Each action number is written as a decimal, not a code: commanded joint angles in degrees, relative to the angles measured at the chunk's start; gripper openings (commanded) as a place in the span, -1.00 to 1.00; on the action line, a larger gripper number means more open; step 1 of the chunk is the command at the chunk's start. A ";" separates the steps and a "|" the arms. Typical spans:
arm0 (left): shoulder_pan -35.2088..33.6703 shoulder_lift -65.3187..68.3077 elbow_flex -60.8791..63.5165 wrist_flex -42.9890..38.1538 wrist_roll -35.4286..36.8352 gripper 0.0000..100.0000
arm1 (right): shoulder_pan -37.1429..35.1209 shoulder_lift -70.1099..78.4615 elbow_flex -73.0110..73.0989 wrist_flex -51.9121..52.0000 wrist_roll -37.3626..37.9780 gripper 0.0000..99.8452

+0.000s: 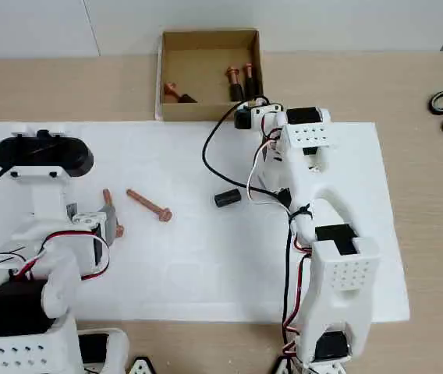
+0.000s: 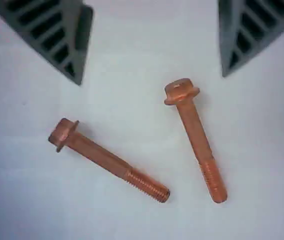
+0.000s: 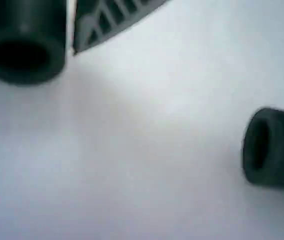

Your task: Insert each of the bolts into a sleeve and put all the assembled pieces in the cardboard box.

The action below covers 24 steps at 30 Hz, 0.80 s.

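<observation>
Copper-coloured metal bolts (image 2: pixel 109 160) lie apart on the white paper sheet (image 2: pixel 132 222) beneath the wide-open left gripper (image 2: pixel 152 77), while the right gripper (image 1: pixel 243 118), partly cut off, clamps a blurred black cylindrical sleeve (image 3: pixel 22 45), a second sleeve (image 3: pixel 274 150) nearby.

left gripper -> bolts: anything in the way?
Nothing visible. In the left wrist view the left gripper hangs open directly over the two bolts. They lie apart from each other, flat on the white sheet, and nothing sits between the gripper and either one.
</observation>
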 commanded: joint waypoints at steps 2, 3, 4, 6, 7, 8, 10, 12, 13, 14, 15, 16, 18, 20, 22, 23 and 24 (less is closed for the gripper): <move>-0.09 -0.62 -2.33 0.00 -0.26 -0.66 | 0.22 -0.22 -1.05 0.04 -0.53 -0.73; -0.09 -0.62 -2.33 0.00 -0.26 -0.66 | 0.22 -0.22 -1.05 0.04 -0.53 -0.73; -0.09 -0.62 -2.33 0.00 -0.26 -0.66 | 0.22 -0.22 -1.05 0.04 -0.53 -0.73; -0.09 -0.62 -2.33 0.00 -0.26 -0.66 | 0.22 -0.22 -1.05 0.04 -0.44 -0.73; -0.09 -0.62 -2.33 0.00 -0.26 -0.66 | 0.22 -0.22 -1.05 0.04 -0.44 -0.73; -0.09 -0.62 -2.33 0.00 -0.26 -0.66 | 0.22 -0.13 -1.05 0.04 -0.35 -0.73; -0.09 -0.62 -2.33 0.00 -0.26 -0.66 | 0.31 0.22 -1.05 0.04 -0.18 -0.73; -0.09 -0.62 -2.33 0.00 -0.26 -0.66 | 0.31 1.36 -1.05 0.04 -0.09 -0.73; -0.09 -0.62 -2.33 0.00 -0.26 -0.66 | 0.31 1.98 -1.05 0.04 -0.09 -0.73; -0.09 -0.62 -2.33 0.00 -0.26 -0.66 | 0.22 2.59 -1.05 0.04 0.00 -0.73; -0.09 -0.62 -2.33 0.00 -0.26 -0.66 | 0.22 3.12 -1.14 -0.04 0.09 -0.73; -0.09 -0.62 -2.33 0.00 -0.26 -0.66 | 0.22 3.47 -1.23 -0.04 0.53 -0.73; -0.09 -0.62 -2.33 0.00 -0.26 -0.66 | 0.22 3.82 -1.23 -0.04 1.76 -0.73; -0.09 -0.62 -2.33 0.00 -0.26 -0.66 | 0.22 4.00 -1.23 -0.04 2.64 -0.73; -0.09 -0.62 -2.33 0.00 -0.26 -0.66 | 0.22 4.26 -1.23 0.04 3.34 -0.73; -0.09 -0.62 -2.33 0.00 -0.26 -0.66 | 0.22 4.35 -1.23 0.04 3.69 -0.73; -0.09 -0.62 -2.33 0.00 -0.26 -0.66 | 0.22 4.44 -1.23 0.04 3.87 -0.74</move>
